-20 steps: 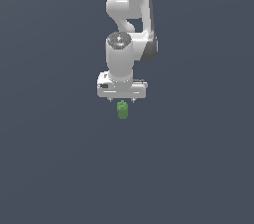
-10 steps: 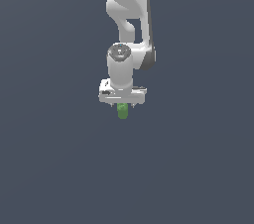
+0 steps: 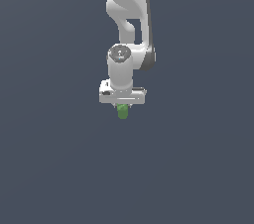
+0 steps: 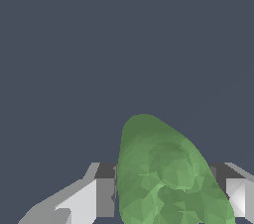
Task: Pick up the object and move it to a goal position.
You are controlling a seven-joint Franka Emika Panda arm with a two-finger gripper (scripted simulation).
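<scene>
The object, a small bright-green stubby cylinder [image 3: 122,112] with rounded ends, rests on the surface just below my white gripper [image 3: 122,106] in the exterior view. The gripper points down and is shut on it. In the wrist view the green object [image 4: 161,173] fills the space between my two fingers [image 4: 104,196], one on each side, touching it. No goal marker shows in either view.
The white arm [image 3: 130,15] rises above the gripper toward the top of the exterior view. Everything around is a plain dark grey-blue surface [image 3: 49,168] with no other objects or edges in sight.
The arm has changed pose: the wrist and gripper have shifted slightly and the fingers have now closed on the green object. The object stays between the fingers.
</scene>
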